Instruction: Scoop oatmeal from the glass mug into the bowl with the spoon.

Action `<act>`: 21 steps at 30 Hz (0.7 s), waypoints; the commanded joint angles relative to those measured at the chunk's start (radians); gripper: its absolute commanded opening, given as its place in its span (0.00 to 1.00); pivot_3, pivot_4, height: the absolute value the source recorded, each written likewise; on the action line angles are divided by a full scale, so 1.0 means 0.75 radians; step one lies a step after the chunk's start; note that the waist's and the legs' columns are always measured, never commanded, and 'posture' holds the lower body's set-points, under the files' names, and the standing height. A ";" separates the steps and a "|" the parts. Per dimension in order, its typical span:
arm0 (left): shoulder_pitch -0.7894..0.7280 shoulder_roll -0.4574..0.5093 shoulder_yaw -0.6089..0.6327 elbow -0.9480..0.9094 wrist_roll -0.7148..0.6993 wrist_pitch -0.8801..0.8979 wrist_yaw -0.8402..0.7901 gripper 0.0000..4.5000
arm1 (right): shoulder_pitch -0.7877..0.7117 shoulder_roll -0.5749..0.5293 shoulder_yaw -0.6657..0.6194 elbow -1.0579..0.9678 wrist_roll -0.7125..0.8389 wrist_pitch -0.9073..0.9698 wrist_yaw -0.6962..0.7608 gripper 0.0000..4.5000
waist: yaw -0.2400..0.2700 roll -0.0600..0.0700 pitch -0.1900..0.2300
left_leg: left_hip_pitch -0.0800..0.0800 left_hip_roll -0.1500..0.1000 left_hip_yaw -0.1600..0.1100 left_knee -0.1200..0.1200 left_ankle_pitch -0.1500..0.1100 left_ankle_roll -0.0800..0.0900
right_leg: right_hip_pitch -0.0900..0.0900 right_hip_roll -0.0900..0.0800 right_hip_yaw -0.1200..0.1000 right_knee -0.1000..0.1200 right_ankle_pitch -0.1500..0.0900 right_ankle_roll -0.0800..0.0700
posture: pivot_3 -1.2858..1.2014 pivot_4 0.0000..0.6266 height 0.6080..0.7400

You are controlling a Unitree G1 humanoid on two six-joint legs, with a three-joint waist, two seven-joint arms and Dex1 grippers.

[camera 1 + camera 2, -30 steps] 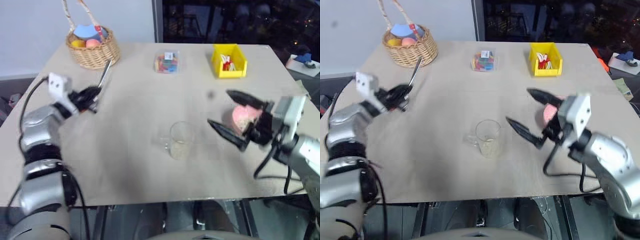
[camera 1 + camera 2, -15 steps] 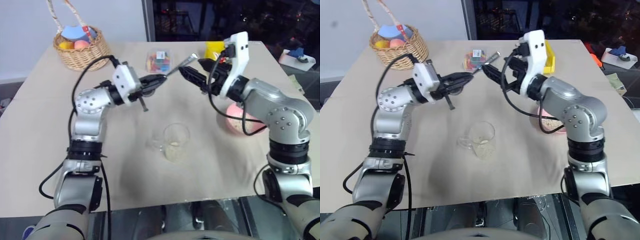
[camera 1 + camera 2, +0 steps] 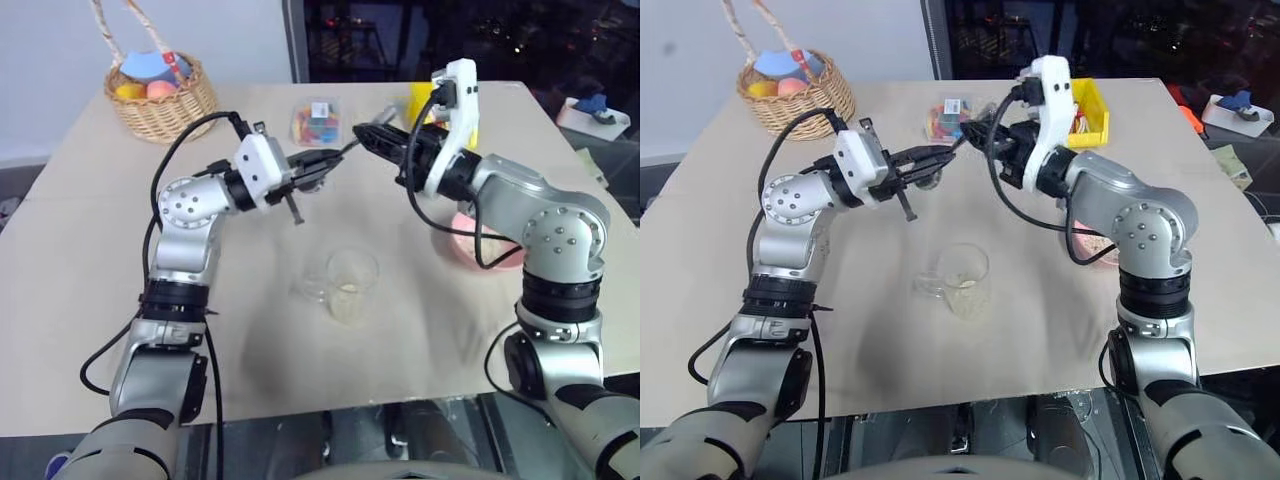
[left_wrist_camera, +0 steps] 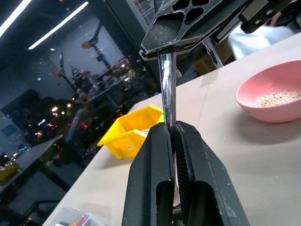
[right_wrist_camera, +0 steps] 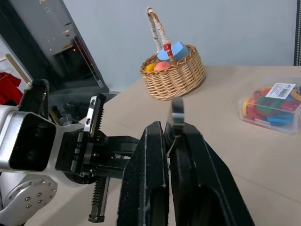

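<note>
Above and behind the glass mug [image 3: 352, 284], both the left gripper [image 3: 331, 163] and right gripper [image 3: 366, 136] clamp the spoon [image 4: 167, 92]. Some oatmeal [image 4: 281, 97] already lies in the pink bowl [image 4: 270, 98] right of the mug; more oatmeal remains there, so scooping is unfinished.

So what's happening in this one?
The robot is passing the spoon between its hands above the table. The left pincer and the right pincer are both shut on it, meeting mid-air over the glass mug. The mug stands untouched with oatmeal in its bottom. The pink bowl, beside the right arm, already has some oatmeal in it. No scooping is under way.
</note>
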 commanded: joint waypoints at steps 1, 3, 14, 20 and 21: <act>0.004 0.024 0.014 -0.068 -0.076 0.017 -0.050 0.00 | -0.039 -0.012 -0.066 -0.008 0.010 -0.002 -0.021 0.01 | 0.000 0.000 0.000 | 0.000 0.000 0.000 0.000 0.000 0.000 | 0.000 0.000 0.000 0.000 0.000 0.000 | 0.52 0.24 1.00; 0.023 0.027 0.038 -0.123 -0.182 0.143 -0.081 0.12 | -0.041 -0.012 -0.074 -0.004 0.013 -0.002 -0.026 0.00 | -0.001 0.000 0.000 | 0.000 0.000 0.000 0.000 0.000 0.000 | 0.000 0.000 0.000 0.000 0.000 0.000 | 0.52 0.24 1.00; 0.682 0.219 0.427 -0.887 -0.872 1.106 0.272 0.64 | 0.019 -0.053 -0.164 0.051 -0.059 -0.040 -0.071 0.00 | -0.026 0.003 0.002 | 0.001 0.008 0.001 -0.003 0.000 0.000 | -0.002 0.000 0.003 0.000 0.000 0.000 | 0.52 0.24 1.00; 1.093 0.238 0.568 -1.090 -0.941 1.141 0.265 0.64 | 0.034 -0.043 -0.190 0.085 -0.070 -0.068 -0.047 0.00 | -0.023 0.004 0.002 | 0.002 0.007 0.001 -0.003 0.000 -0.001 | -0.002 0.000 0.002 0.000 -0.001 0.000 | 0.52 0.24 1.00; 1.151 0.238 0.559 -1.116 -0.908 1.115 0.245 0.64 | 0.033 -0.043 -0.189 0.095 -0.074 -0.073 -0.038 0.00 | -0.022 0.005 0.003 | 0.002 0.007 0.002 -0.003 0.000 -0.001 | -0.002 0.000 0.002 0.000 -0.001 0.000 | 0.52 0.24 1.00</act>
